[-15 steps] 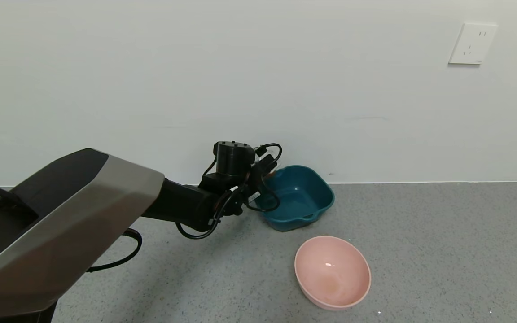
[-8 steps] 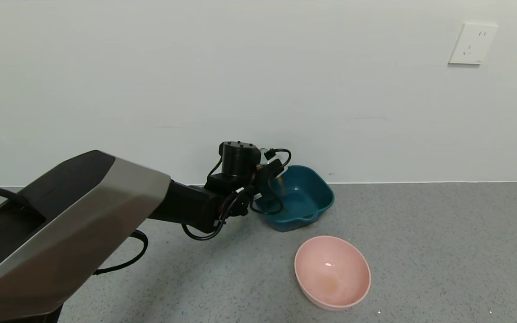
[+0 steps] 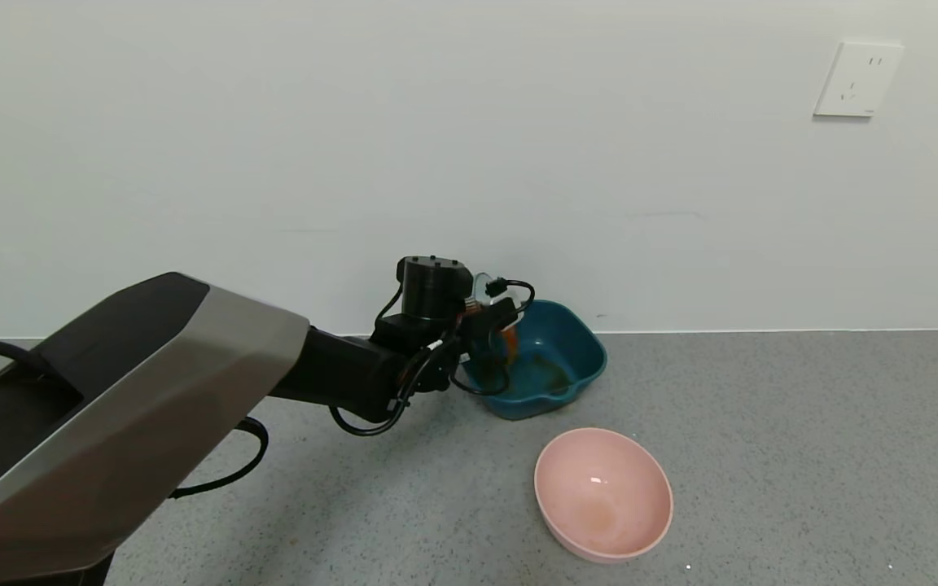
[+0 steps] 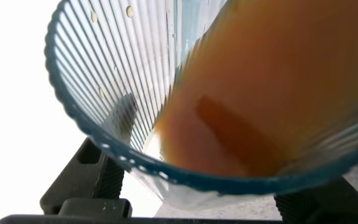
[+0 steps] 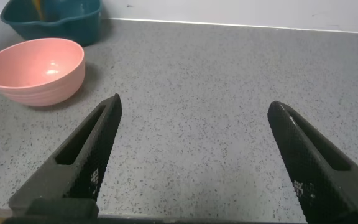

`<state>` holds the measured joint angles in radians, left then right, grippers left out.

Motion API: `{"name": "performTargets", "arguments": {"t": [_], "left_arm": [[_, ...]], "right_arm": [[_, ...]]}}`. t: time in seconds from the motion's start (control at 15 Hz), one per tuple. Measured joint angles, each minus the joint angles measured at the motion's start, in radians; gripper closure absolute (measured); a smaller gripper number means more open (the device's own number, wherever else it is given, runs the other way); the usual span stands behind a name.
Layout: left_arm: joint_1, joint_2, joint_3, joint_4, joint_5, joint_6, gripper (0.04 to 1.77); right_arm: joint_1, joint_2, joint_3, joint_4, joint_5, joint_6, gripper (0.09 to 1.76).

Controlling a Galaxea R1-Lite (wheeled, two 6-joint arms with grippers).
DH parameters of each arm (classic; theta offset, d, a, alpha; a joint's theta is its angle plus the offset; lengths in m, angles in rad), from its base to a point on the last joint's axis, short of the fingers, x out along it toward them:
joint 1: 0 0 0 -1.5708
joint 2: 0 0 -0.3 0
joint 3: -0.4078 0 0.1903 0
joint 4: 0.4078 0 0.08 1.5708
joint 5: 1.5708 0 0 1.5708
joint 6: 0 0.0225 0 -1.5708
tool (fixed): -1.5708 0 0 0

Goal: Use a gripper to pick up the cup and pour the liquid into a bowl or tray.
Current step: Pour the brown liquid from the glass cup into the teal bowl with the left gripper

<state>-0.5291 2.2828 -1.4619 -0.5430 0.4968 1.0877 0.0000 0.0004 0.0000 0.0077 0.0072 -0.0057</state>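
Note:
My left gripper point(image 3: 492, 313) is shut on the cup point(image 3: 485, 286) and holds it tipped over the far-left rim of the dark teal tray point(image 3: 579, 340). Reddish-brown liquid point(image 3: 510, 342) streams from the cup, and a brown puddle lies on the tray floor. In the left wrist view the ribbed translucent cup point(image 4: 104, 74) fills the picture between my black fingers point(image 4: 82, 183), with the liquid point(image 4: 260, 106) running toward its blue rim. My right gripper point(image 5: 194, 112) is open and empty, well above bare floor, out of the head view.
A round pink bowl point(image 3: 603, 493) stands on the grey speckled floor in front of the tray; it also shows in the right wrist view point(image 5: 35, 70), with the teal tray point(image 5: 51, 18) behind it. The tray stands against the white wall point(image 3: 681, 203).
My left gripper has tilted the cup further over the tray. The stream of liquid has grown and a brown puddle has formed in the tray, which was clean a second ago.

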Motion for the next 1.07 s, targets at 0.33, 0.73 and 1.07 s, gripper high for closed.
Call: {"name": "performTargets", "arguments": {"t": [0.33,0.73,1.07], "left_arm": [[-0.001,-0.003,-0.006,-0.001,0.0,0.088,0.51],[-0.012,-0.001,-0.018,0.0,0.017,0.151,0.51],[-0.016,-0.005,-0.018,-0.001,0.019,0.217,0.51]], "right_arm": [[0.0,0.0,0.0,0.0,0.0,0.0,0.14],[0.0,0.0,0.0,0.0,0.0,0.0,0.14],[0.0,0.0,0.0,0.0,0.0,0.0,0.14]]}}
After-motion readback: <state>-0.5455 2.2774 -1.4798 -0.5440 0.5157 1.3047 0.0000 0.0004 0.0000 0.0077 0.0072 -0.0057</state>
